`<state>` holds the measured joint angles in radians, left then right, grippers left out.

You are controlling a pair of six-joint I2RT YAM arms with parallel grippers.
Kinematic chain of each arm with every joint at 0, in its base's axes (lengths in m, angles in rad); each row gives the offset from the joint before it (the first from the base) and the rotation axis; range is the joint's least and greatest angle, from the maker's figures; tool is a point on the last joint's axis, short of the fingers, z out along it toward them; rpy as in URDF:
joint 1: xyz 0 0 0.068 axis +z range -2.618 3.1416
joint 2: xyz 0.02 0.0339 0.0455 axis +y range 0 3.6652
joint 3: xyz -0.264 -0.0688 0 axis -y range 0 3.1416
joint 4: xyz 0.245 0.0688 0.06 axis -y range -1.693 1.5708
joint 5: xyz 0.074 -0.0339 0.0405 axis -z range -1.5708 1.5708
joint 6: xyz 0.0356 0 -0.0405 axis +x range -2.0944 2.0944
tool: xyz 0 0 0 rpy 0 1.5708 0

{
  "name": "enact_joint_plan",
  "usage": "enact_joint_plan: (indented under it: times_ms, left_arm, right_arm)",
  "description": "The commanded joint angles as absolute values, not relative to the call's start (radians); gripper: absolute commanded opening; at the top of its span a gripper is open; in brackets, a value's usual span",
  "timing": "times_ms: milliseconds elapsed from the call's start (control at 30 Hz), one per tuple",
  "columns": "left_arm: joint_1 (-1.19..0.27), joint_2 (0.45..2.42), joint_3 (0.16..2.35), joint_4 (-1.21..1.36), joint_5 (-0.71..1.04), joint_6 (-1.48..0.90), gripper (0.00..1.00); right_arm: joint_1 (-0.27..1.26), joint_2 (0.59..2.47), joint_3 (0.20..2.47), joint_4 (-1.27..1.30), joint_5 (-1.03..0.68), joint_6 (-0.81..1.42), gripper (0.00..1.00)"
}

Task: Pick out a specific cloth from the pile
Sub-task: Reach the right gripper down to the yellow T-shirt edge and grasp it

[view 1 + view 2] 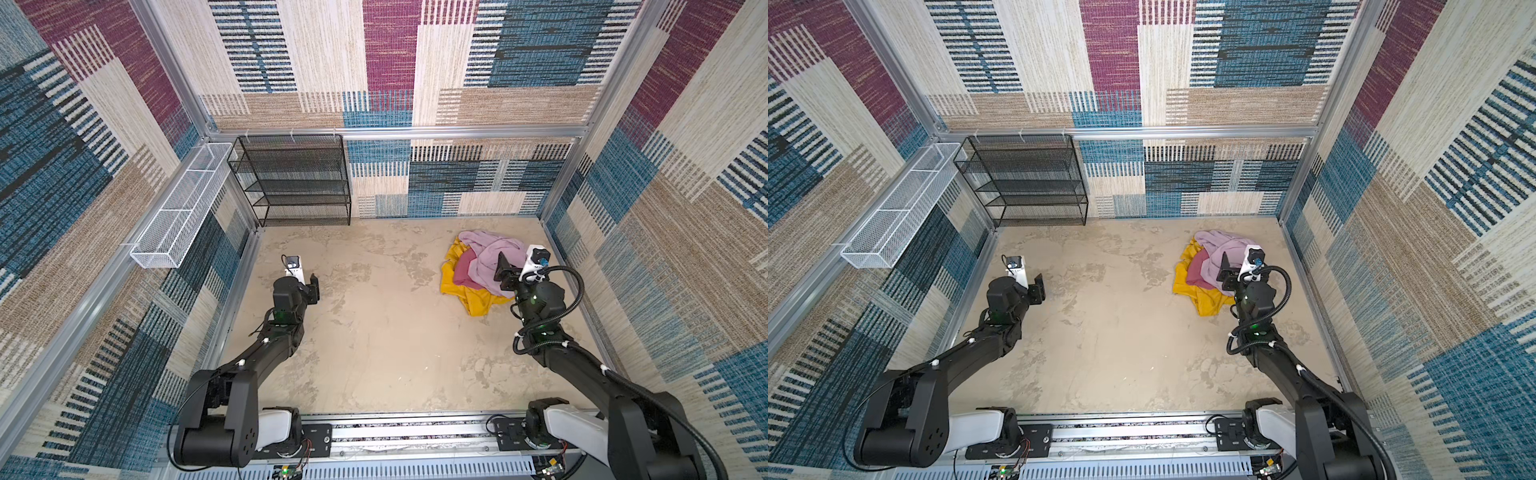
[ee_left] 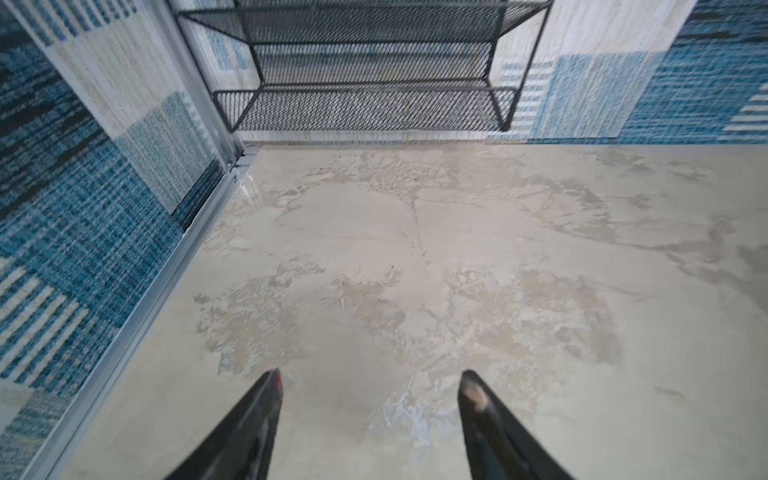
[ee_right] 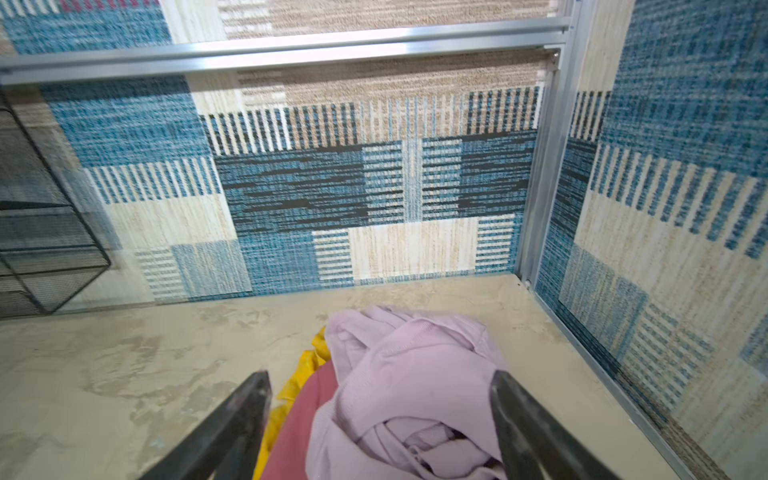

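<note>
Because the other pieces lie on top of it, the cloth (image 1: 453,283) shows only as a mustard-yellow border along the left and near edges of the pile (image 1: 482,266), flat against the counter (image 1: 374,332) at the far right, close to the right wall. A dark rose-red cloth (image 1: 463,270) rests on it, and a pale lilac-pink cloth (image 1: 486,251) is bunched over both, forming the top of the heap. In the right wrist view the same layers appear, with a thin yellow strip (image 3: 297,374) beside the red, then the crumpled lilac folds.

The right tool (image 1: 505,268) hangs over the near right part of the pile with its jaws spread apart and gripping nothing – the wrist view shows the lilac fabric below and between its fingertips (image 3: 253,395), and whether they touch it cannot be told.

The left tool (image 1: 313,286) is well apart from the pile on the left side, jaws likewise parted and empty over bare counter. Beyond it, a black mesh shelf rack (image 1: 291,178) stands against the back wall, and a white wire basket (image 1: 178,208) hangs on the left wall.
</note>
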<state>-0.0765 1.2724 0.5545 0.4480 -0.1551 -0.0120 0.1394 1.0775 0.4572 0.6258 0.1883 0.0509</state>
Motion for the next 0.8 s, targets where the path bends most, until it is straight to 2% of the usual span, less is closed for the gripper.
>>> enact_joint_plan:
  times_ms: [0,133,333,600,767]
  left_arm:
    - [-0.115,1.226,0.612,0.242,-0.169,-0.055,0.67]
    - [-0.170,1.179,0.673,0.074,-0.177,-0.138,0.65]
    - [-0.287,1.160,0.737,-0.084,-0.210,-0.200,0.63]
    - [-0.352,1.179,0.779,-0.138,-0.203,-0.234,0.62]
    - [-0.354,1.200,0.788,-0.138,-0.187,-0.245,0.62]
  right_arm:
    - [0.187,1.027,0.522,0.255,0.266,0.144,0.81]
    - [0.269,1.003,0.541,0.097,0.265,0.239,0.74]
    - [0.374,1.130,0.562,-0.015,0.261,0.329,0.64]
    - [0.385,1.286,0.595,0.000,0.240,0.348,0.68]
    - [0.386,1.434,0.678,-0.034,0.259,0.349,0.59]
